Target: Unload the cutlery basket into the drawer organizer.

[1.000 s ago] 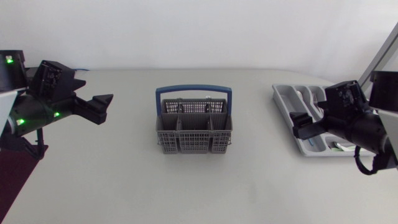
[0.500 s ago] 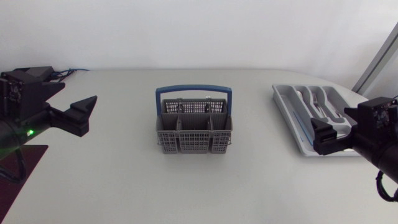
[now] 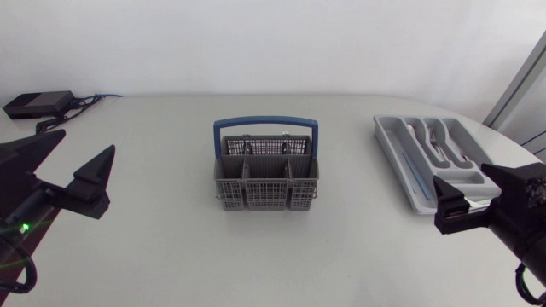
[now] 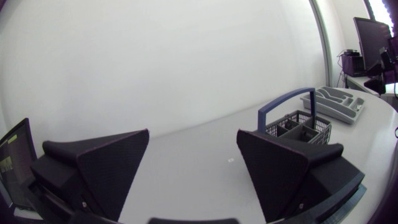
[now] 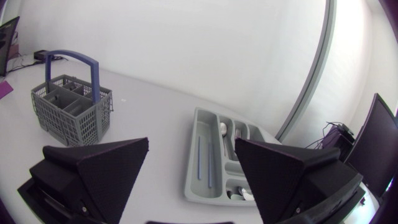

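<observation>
Centrally on the desk stands the cutlery basket, its long axis and blue handle running from arm to arm; we see no cutlery in it; the left fingers, spread and empty, lie well to its left; the right fingers, likewise spread, lie well to its right, just beside the drawer organizer; neither arm is clearly nearer.

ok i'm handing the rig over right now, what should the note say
Left gripper: open, empty, near the table's left edge, apart from the cutlery basket.
Right gripper: open, empty, over the near end of the drawer organizer.
Cutlery basket: upright mid-table, nothing visible inside from above.
Done: cutlery lies in the drawer organizer's compartments.
Left: probably nothing; check the basket's compartments up close.
</observation>
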Robot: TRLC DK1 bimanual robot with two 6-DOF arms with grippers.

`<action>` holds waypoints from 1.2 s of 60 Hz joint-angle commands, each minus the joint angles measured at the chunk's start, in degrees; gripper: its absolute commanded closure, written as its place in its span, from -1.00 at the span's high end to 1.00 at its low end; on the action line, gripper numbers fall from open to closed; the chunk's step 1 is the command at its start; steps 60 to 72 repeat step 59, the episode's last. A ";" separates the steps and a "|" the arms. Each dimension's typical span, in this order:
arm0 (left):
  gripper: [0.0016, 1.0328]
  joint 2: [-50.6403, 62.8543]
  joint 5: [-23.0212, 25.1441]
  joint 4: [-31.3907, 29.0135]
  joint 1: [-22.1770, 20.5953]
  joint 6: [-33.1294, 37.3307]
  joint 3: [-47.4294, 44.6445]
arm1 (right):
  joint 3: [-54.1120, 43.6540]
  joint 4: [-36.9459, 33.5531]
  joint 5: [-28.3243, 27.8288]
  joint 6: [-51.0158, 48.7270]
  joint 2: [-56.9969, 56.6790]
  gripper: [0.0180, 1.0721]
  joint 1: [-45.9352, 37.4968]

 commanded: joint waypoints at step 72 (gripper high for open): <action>0.90 -22.94 -3.66 -4.03 3.42 -15.49 -19.79 | -15.92 5.48 -0.25 16.45 -22.22 0.90 0.86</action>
